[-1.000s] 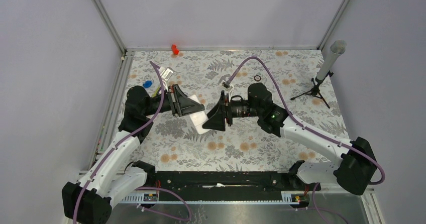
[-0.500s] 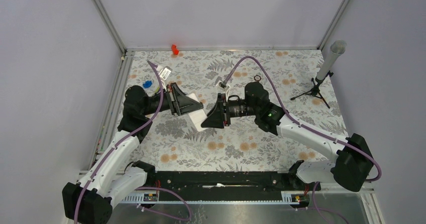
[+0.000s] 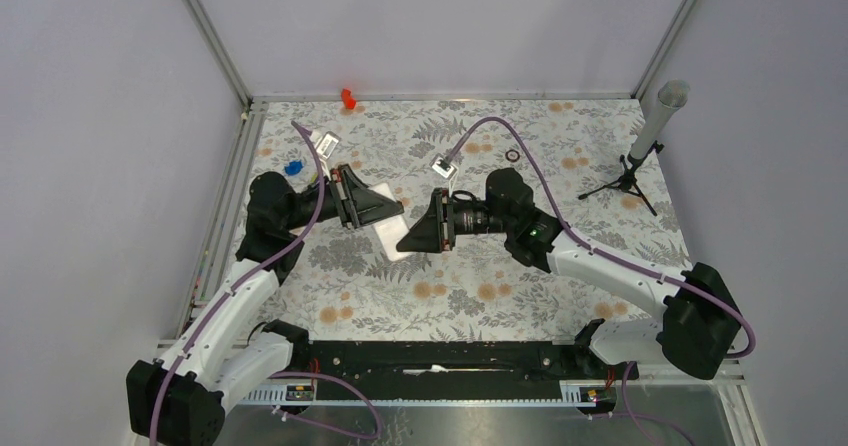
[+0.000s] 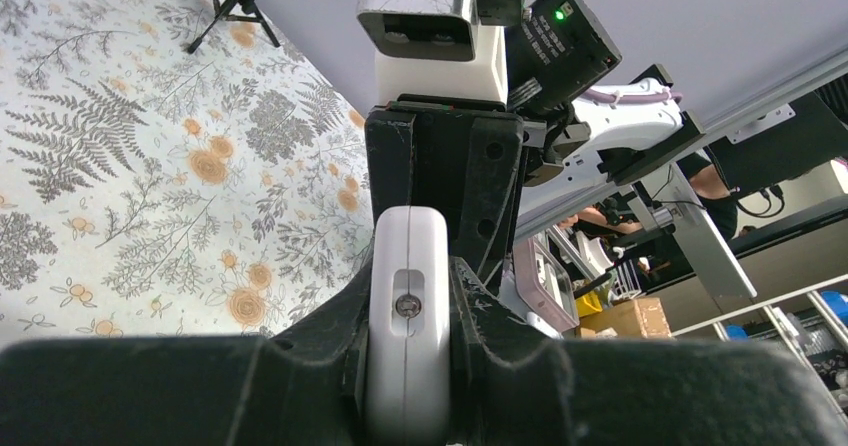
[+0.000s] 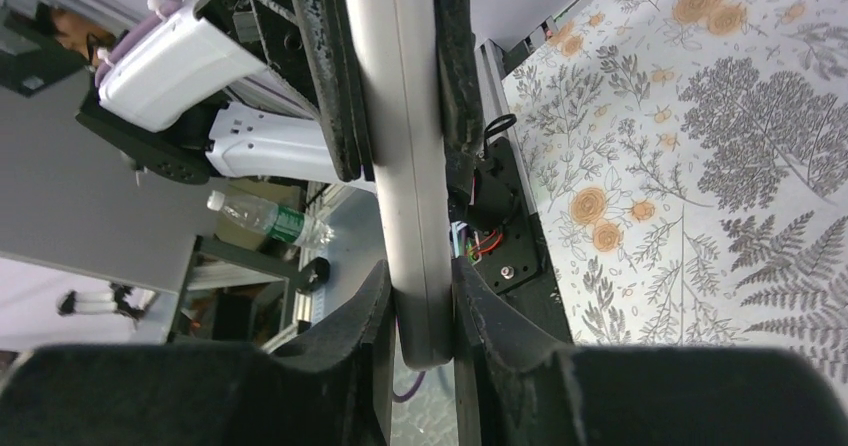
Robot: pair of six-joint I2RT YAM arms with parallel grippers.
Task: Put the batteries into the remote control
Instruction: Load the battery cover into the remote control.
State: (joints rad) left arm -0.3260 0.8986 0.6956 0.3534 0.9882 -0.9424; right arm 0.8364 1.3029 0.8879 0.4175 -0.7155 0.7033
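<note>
Above the middle of the flower-and-fern patterned table cover [image 3: 470,296], the small slim white rectangular remote control [image 3: 391,239] hangs clear of the surface, caught between the two arms that meet there. The left gripper [image 3: 388,216] is clamped on one end of it; in the left wrist view the black fingers [image 4: 340,326] press both flat sides of the white body [image 4: 408,286], whose rounded end shows a seam and a small screw [image 4: 404,306]. The right gripper [image 3: 404,243] comes in from the opposite side and is narrowed onto the other end; in the right wrist view its dark pads [image 5: 365,306] touch both faces of the thin white edge [image 5: 400,146], with the left arm's fingers [image 5: 325,76] gripping further along.

Well apart from this, a bright red plastic piece [image 3: 348,98] sits at the far edge, a small dark ring [image 3: 512,155] lies right of centre, a small blue item [image 3: 293,167] lies by the left rail, and a black tripod holding a grey tube [image 3: 645,141] stands at far right
</note>
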